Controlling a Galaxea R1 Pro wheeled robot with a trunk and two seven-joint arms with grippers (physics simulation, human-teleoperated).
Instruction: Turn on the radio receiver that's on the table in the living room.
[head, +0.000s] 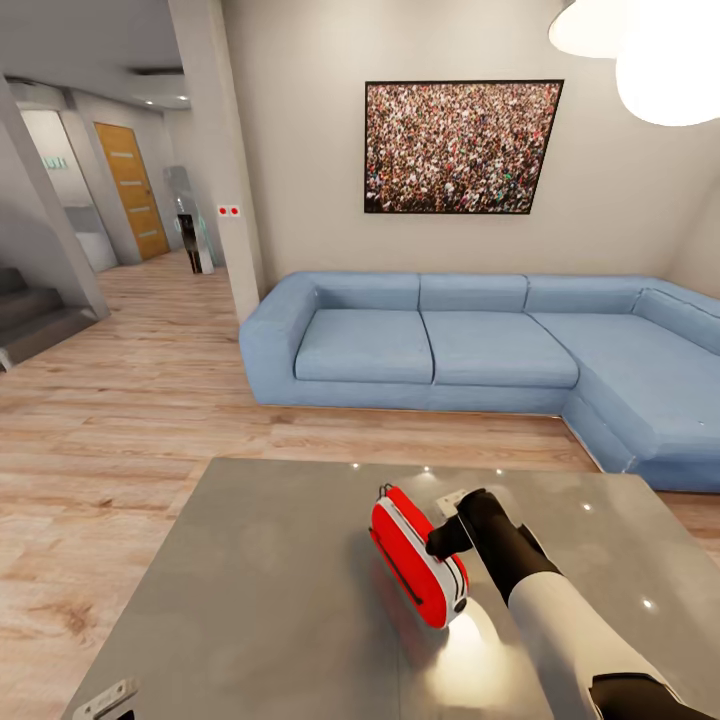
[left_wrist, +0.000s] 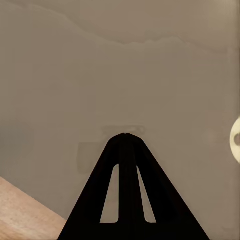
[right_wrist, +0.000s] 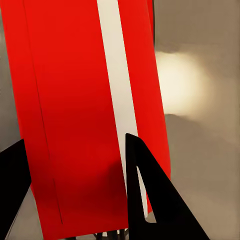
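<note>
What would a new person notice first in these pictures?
First, the bright red radio receiver on the grey table, with the right gripper against it. Behind the table stand a blue sofa and a framed crowd picture on the wall.

The right hand (head: 447, 537) is plainly visible beside the radio receiver (head: 418, 556) in the head view, with only part of its fingers hidden there. In the right wrist view the radio receiver (right_wrist: 85, 115) runs off the frame (its handle and ends are cut away). The desk (head: 260, 600) is cut off by the lower edge. The sofa (head: 480, 350) runs out at the right edge, and the pendant lamps (head: 660, 50) are clipped at the top corner. Small things in the far hallway are too small to identify.
</note>
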